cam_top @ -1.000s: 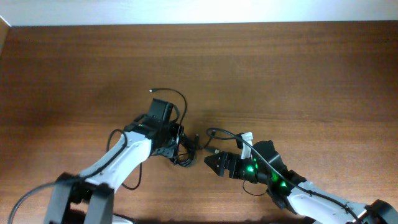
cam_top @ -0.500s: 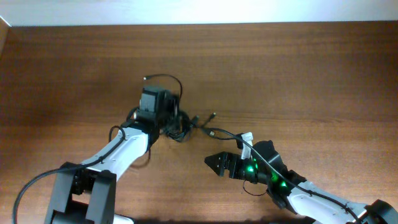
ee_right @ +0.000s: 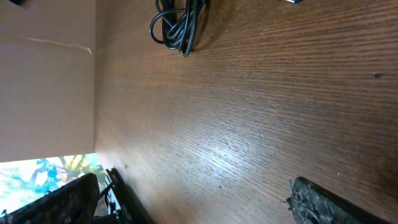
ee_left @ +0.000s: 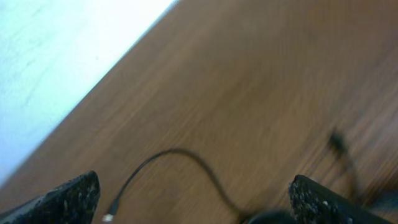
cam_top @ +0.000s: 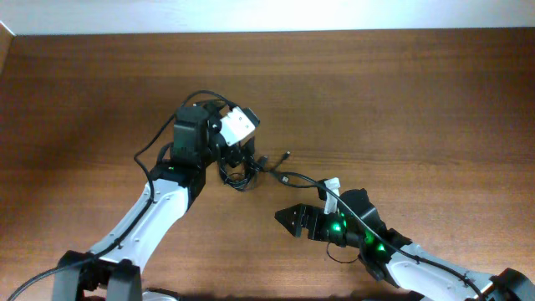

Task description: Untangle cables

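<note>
thin black cables [ee_right: 188, 25] sit bunched in a tangled coil on the wooden surface [cam_top: 401, 100], plug ends trailing; left gripper [ee_left: 196, 196] and right gripper [ee_right: 193, 194] both spread apart.

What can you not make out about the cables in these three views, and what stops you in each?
- Strand count: overhead, the cables overlap in one small knot, partly under the left arm.
- Whole tangle: right wrist view, the top edge cuts it off.
- Plug type: left wrist view, blur smears the plug.
</note>
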